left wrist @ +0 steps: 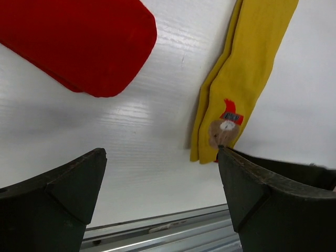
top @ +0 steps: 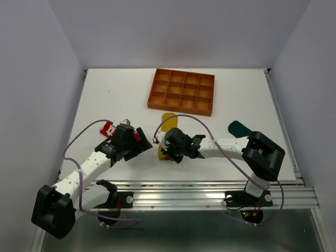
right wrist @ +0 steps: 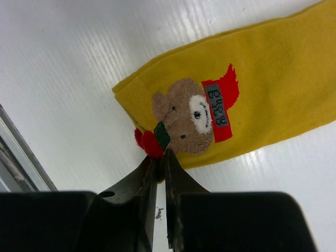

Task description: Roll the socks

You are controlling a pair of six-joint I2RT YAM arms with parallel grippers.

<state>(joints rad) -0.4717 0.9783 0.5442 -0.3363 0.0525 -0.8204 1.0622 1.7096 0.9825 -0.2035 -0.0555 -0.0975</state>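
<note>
The yellow sock (top: 168,119) lies flat and elongated at the table's middle. Its bear patch shows in the right wrist view (right wrist: 191,115) and the left wrist view (left wrist: 226,126). My right gripper (right wrist: 160,157) is shut, pinching the yellow sock's near edge beside the patch; in the top view it (top: 165,152) sits at the sock's near end. My left gripper (left wrist: 160,157) is open and empty, hovering over bare table between the red sock (left wrist: 79,42) and the yellow sock. The red sock (top: 109,128) lies left, partly hidden by the left arm. The dark teal sock (top: 239,127) lies right.
An orange-brown gridded tray (top: 181,108) stands at the back middle. A metal rail (top: 210,189) runs along the table's near edge, close below both grippers. White walls close in the left, right and back sides.
</note>
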